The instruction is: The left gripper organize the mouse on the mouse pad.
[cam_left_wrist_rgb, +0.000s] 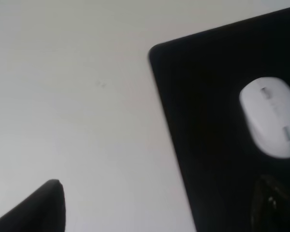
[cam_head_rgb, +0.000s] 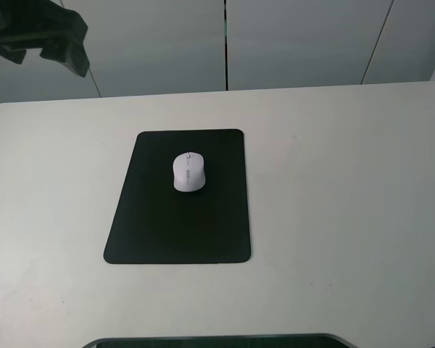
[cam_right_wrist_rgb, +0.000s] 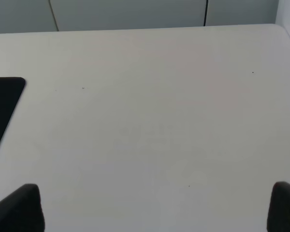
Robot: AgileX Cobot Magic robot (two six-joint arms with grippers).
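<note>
- On the white bench (cam_head_rgb: 333, 217) lies the mouse pad (cam_head_rgb: 159, 232), a flat black rectangle with rounded corners, its long sides running away from the camera.
- Resting on the pad's far half, a little right of its middle line, is the mouse (cam_head_rgb: 188, 172), small, white and oval, with a grey scroll wheel pointing away from the camera. It sits wholly inside the pad's edges and nothing touches it.
- High at the far left of the overhead view hangs the left gripper (cam_head_rgb: 58, 40), a dark shape raised well above the bench and well apart from the mouse.
- From the left wrist camera, its fingers (cam_left_wrist_rgb: 43, 208) stand wide with nothing between them (one tip shows over bare bench, the other as a dark blur over the pad). The mouse (cam_left_wrist_rgb: 270, 116) lies beyond them, off to one side, and a corner of the mouse pad (cam_left_wrist_rgb: 203, 121) is in view.
- From the right wrist camera, the right gripper (cam_right_wrist_rgb: 157, 208) also has its fingers (cam_right_wrist_rgb: 19, 210) spread wide and empty over bare bench; only a corner of the mouse pad (cam_right_wrist_rgb: 2, 96) shows at one edge.
- My reading of the step: the placing looks complete, with the mouse on the pad, released, and the left arm up and away.
- What follows seems to ask for little: keeping both arms clear so the mouse is not nudged, or, if a more centred spot is wanted, a careful descent with the fingers straddling its sides.
</note>
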